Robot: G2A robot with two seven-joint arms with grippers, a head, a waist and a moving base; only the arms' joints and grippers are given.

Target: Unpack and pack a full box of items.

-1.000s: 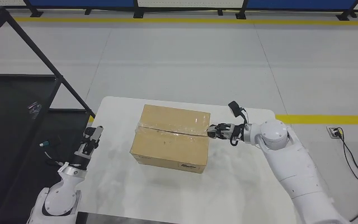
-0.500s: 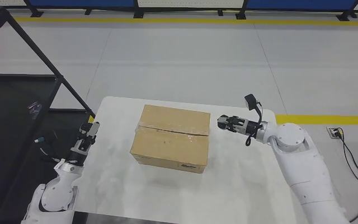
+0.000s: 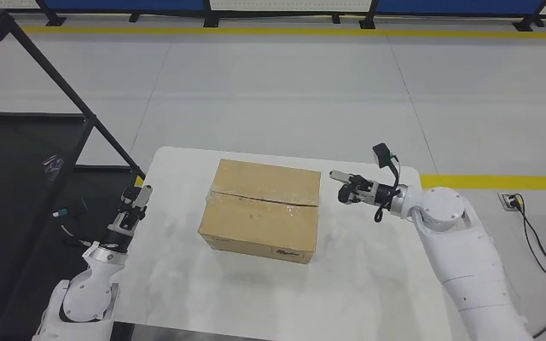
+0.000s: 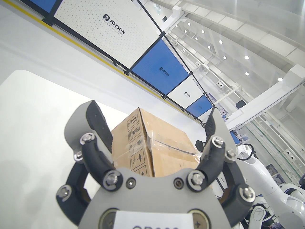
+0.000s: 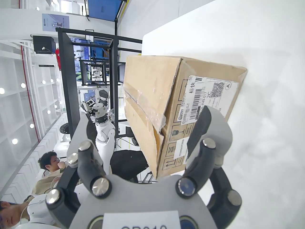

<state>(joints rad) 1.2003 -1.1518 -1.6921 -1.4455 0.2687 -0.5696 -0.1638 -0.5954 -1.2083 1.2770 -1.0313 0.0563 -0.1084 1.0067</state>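
Box (image 3: 263, 210) taped shut on table (image 3: 367, 281); right gripper (image 3: 339, 187) spread wide beside it, empty; left gripper (image 4: 152, 120) likewise.

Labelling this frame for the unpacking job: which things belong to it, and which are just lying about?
Job: cardboard box, flaps closed; left gripper, open; right gripper, open; white table under the box.
Lying about: black metal frame beside the table; yellow floor line; floor socket with cable.

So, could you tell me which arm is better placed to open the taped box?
Probably right: the right gripper hovers, jaws open, just off the box end by the tape seam. The left gripper, also open, sits farther away.
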